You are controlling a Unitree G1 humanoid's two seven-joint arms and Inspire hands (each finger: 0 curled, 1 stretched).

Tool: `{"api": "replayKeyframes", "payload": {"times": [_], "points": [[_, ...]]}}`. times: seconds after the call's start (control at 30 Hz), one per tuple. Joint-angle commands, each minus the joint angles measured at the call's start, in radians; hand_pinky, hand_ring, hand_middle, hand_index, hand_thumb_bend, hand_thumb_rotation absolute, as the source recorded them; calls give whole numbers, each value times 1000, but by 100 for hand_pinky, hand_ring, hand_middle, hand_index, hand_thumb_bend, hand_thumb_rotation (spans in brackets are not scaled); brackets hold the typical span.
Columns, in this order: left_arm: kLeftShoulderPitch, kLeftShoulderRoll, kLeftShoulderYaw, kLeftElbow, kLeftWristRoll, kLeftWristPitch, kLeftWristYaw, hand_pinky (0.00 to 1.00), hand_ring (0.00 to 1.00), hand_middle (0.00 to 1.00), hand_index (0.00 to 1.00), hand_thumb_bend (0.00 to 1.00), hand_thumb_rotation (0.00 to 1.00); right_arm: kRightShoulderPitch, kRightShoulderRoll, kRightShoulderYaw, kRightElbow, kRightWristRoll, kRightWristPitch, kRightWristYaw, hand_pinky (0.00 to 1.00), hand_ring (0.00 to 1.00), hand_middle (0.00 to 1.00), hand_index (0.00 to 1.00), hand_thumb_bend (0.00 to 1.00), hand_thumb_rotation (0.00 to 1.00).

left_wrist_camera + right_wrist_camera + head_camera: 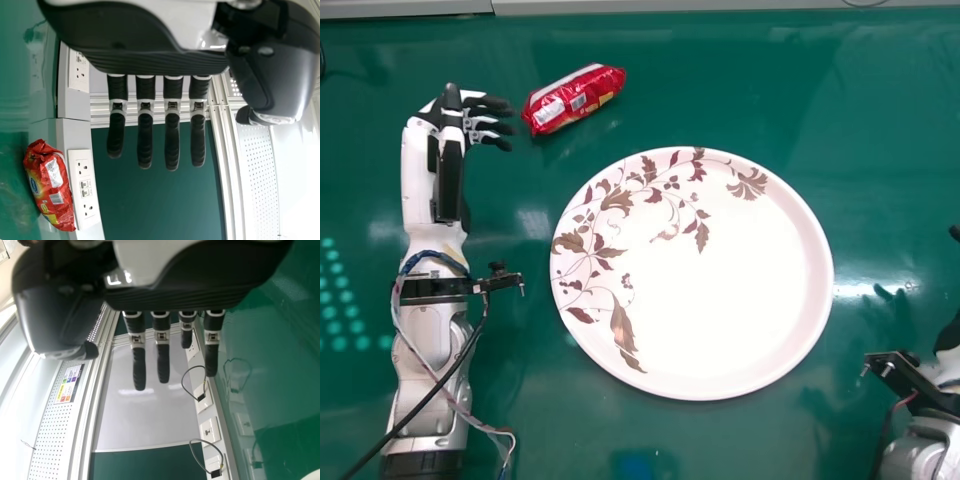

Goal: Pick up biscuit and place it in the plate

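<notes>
In the head view my left hand (470, 118) is at the upper left, its open fingers pointing toward the biscuit packet (573, 98), with a small gap between them. The red packet lies on the table behind the plate (720, 290), a large white one with a brown leaf pattern. The left wrist view has my left hand (145, 115) with straight fingers, and the biscuit packet (49, 185) apart from them. My right hand (954, 335) is at the right edge of the head view; in the right wrist view the right hand (162, 350) has extended fingers and holds nothing.
The glossy green table (890, 150) surrounds the plate. A pale ledge (700, 8) runs along the table's far edge. Sockets (86, 187) line a light strip in the left wrist view, and cables (192, 452) loop from sockets in the right wrist view.
</notes>
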Motion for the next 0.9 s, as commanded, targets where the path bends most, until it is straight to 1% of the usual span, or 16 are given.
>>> {"api": "replayKeyframes", "payload": {"times": [0.0,0.03,0.07,0.1,0.13,0.2,0.27,0.3,0.37,0.43,0.47,0.5,0.57,0.63,0.77,0.87], "points": [[-2,12,10,-2,-18,-18,-9,45,55,58,49,49,6,16,31,-8,-1,3,-10,-2,69,76,76,65,55,18],[-5,19,11,-10,-15,-10,-11,48,58,61,49,49,6,16,31,-8,-2,3,-8,-3,69,76,76,64,56,19],[-8,30,12,-22,-12,3,-18,55,64,66,59,48,7,16,30,-8,-4,4,-7,-2,69,76,76,64,56,19],[-15,46,14,-31,0,13,-24,64,71,71,67,50,10,16,29,-7,-6,3,-5,-2,69,76,76,63,56,19],[-23,65,15,-37,18,25,-28,71,77,76,73,54,16,16,29,-6,-7,1,-4,-2,69,76,76,64,56,19],[-50,104,17,-40,60,49,-31,81,85,84,81,67,29,16,29,-5,-11,-5,-1,-5,68,76,76,65,57,19],[-82,145,11,-40,90,79,-46,84,88,88,86,82,40,16,29,-3,-12,-6,2,-6,68,76,76,66,57,21],[-100,167,6,-31,99,76,-59,86,91,92,91,88,44,16,30,-3,-14,-9,5,-8,67,76,76,66,57,20],[-133,202,-8,-23,111,85,-87,87,95,96,96,92,45,18,32,-3,-18,-11,7,-10,66,75,76,66,58,21],[-162,232,-21,-14,115,91,-121,91,99,99,99,97,43,22,32,-3,-23,-12,8,-11,66,75,76,65,57,20],[-177,250,-27,-5,113,90,-145,94,99,100,99,98,43,25,32,-3,-26,-12,9,-12,67,76,76,65,56,21],[-192,267,-34,6,113,88,-168,98,100,100,100,99,41,27,32,-4,-29,-11,10,-11,67,76,77,66,56,20],[-221,300,-46,27,119,89,-209,99,100,100,100,99,39,29,33,-7,-34,-7,13,-12,68,77,78,65,56,20],[-250,326,-57,52,139,88,-227,96,100,100,100,100,40,31,32,-7,-41,-8,20,-15,68,77,78,63,55,18],[-310,378,-88,94,200,122,-260,87,100,100,100,100,48,28,25,-6,-46,-12,29,-15,68,77,78,67,54,17],[-363,420,-125,138,276,128,-269,91,100,100,100,100,54,24,23,-9,-47,-14,36,-17,68,76,77,65,54,16]]}}
